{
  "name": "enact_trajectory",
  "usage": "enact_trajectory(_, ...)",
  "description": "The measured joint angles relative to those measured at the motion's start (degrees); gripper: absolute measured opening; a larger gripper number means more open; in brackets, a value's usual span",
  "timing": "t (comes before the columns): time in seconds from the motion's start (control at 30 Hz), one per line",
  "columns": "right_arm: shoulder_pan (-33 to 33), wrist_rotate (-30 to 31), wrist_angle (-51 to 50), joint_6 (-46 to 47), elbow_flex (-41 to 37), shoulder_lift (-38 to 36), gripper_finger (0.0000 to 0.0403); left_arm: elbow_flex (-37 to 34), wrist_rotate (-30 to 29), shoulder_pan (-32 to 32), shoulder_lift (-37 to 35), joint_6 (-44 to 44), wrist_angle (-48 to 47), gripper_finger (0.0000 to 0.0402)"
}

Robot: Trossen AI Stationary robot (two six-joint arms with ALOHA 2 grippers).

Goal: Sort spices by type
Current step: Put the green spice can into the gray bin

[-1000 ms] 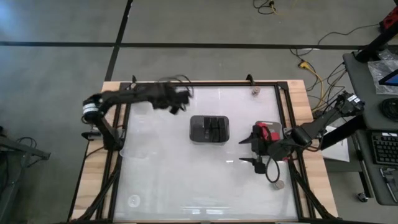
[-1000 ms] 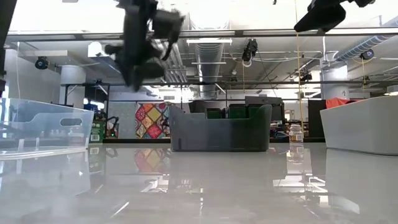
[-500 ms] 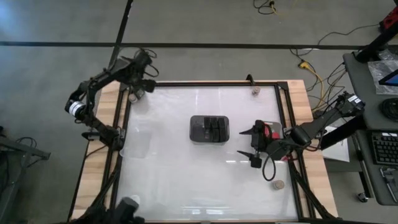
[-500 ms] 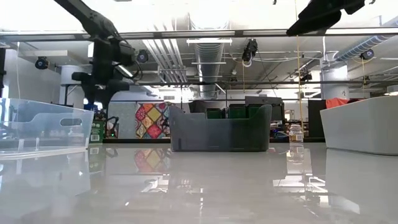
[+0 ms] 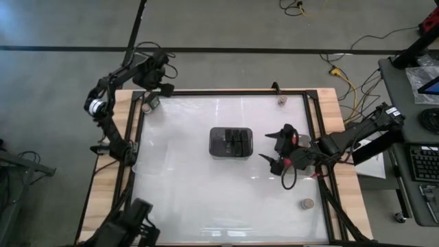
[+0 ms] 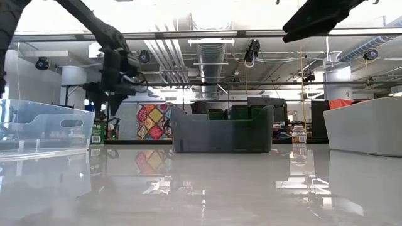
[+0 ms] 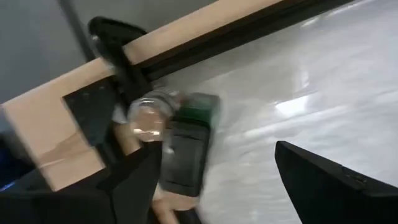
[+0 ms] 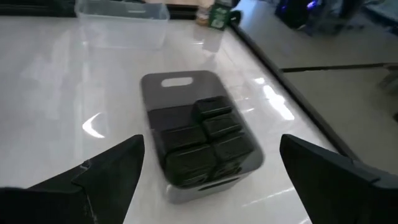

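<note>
counter: a pale glossy sheet framed by dark rails on a wooden base; most of it is left bare, judged to give room for sorting.

dark tray: set at the counter's middle, within reach of both arms, so judged to be the collecting place for one kind. in the right wrist view the dark tray is seen to hold several dark grey-black blocks, packed side by side at one end; this kind is judged already gathered.

clear tray: seen in the right wrist view beyond the dark tray, near the counter's far side; nothing can be made out inside it.

right gripper: held just beside the dark tray, on the side toward its own arm, fingers spread wide and nothing between them. red is seen close behind the fingers; whether it is a spice block or part of the arm cannot be told.

left gripper: held over the counter's far left corner, above the rail. in the left wrist view its fingers are seen wide apart and empty, pointed toward the jar below, so an approach is judged likely.

tan-topped jar: stood alone near the right rail, well apart from the trays, judged still unsorted.

small clear jar: stood at the far left corner beside a green-labelled item.

small jar: stood at the far rail, toward the right.
</note>
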Motion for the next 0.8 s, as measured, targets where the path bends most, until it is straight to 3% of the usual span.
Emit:
enact_trajectory(0.4,-0.24,1.7,-0.1,0.36,-0.02,0.0,0.0366,10.33,-2.85,1.82,13.37,1.43,-11.88,0.03)
enact_trajectory(0.6,-0.24,1.61,-0.7,0.45,-0.02,0.0,0.0366,10.8,-4.23,1.59,14.14,0.45,-13.51,0.0296)
enact_trajectory(0.8,-0.24,1.57,-2.26,0.82,-0.02,0.0,0.0366,10.8,-4.44,1.41,14.17,0.04,-13.79,0.0262)
